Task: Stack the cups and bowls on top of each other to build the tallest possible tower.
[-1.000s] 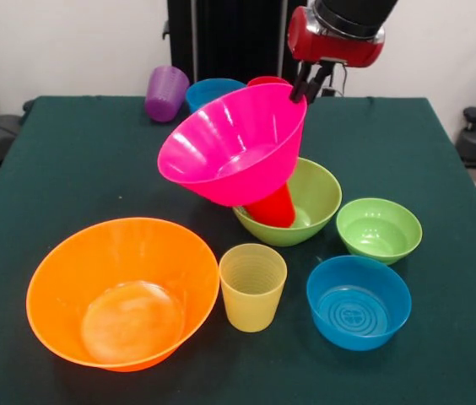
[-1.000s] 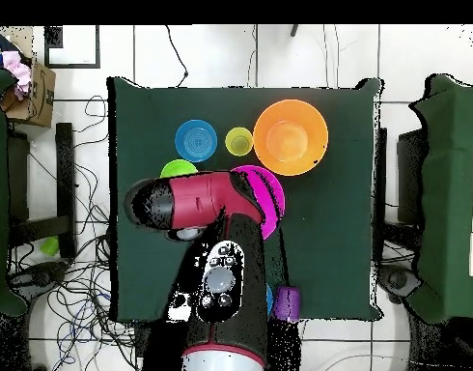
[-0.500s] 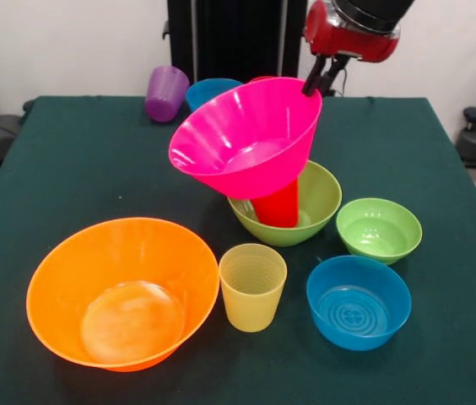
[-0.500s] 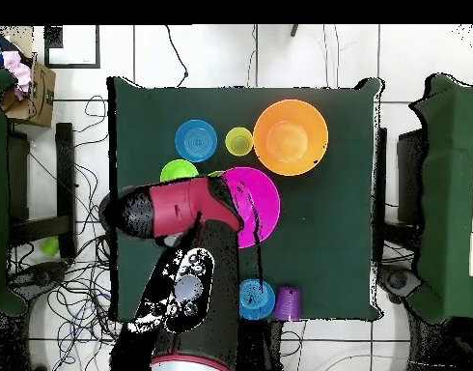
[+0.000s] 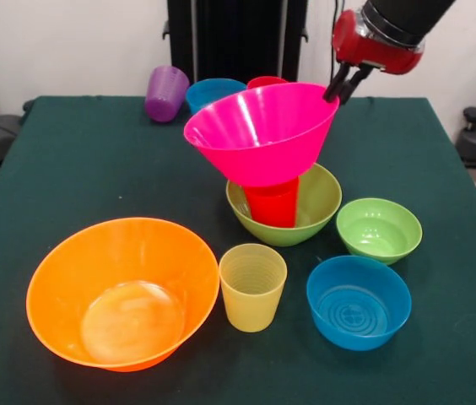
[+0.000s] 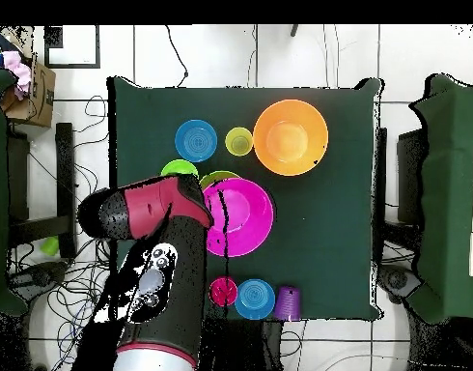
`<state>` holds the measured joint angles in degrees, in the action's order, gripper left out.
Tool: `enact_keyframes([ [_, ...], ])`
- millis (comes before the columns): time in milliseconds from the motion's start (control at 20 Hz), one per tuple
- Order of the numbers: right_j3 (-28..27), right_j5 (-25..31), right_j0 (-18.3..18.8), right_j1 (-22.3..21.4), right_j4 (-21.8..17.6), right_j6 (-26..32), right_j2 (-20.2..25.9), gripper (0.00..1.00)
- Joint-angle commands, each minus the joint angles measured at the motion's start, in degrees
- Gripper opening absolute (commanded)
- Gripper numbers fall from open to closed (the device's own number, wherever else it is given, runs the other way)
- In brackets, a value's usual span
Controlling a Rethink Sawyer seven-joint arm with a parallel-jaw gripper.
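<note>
Hot pink plastic fills the frame's centre: the hot pink bowl (image 5: 259, 133) sits on the bright red cup (image 5: 272, 202), which stands in the medium green bowl (image 5: 305, 207); we judge that three tiers are up, with the pink rim nearly level; the gripper (image 5: 344, 84), upper right, touches that rim, though we cannot tell whether it pinches or has let go; left to stack are the orange bowl (image 5: 120, 291), yellow cup (image 5: 252, 287), small green bowl (image 5: 379, 229), blue bowl (image 5: 359, 301) and purple cup (image 5: 165, 93).
</note>
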<state>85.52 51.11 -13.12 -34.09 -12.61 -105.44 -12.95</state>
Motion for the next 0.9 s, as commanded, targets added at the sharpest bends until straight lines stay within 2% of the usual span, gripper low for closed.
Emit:
enact_keyframes([
  [50, -4.9, 3.2, -1.4, 5.5, -0.6, -10.5, 1.0, 0.00],
  [500, -6.4, 1.3, -1.1, 8.7, -0.7, -10.2, 0.6, 0.00],
  [700, -6.2, 2.8, -0.3, 7.9, 0.8, -9.0, 1.5, 0.00],
  [900, -8.1, 4.3, -0.4, 9.2, 1.5, -9.6, 1.9, 0.00],
])
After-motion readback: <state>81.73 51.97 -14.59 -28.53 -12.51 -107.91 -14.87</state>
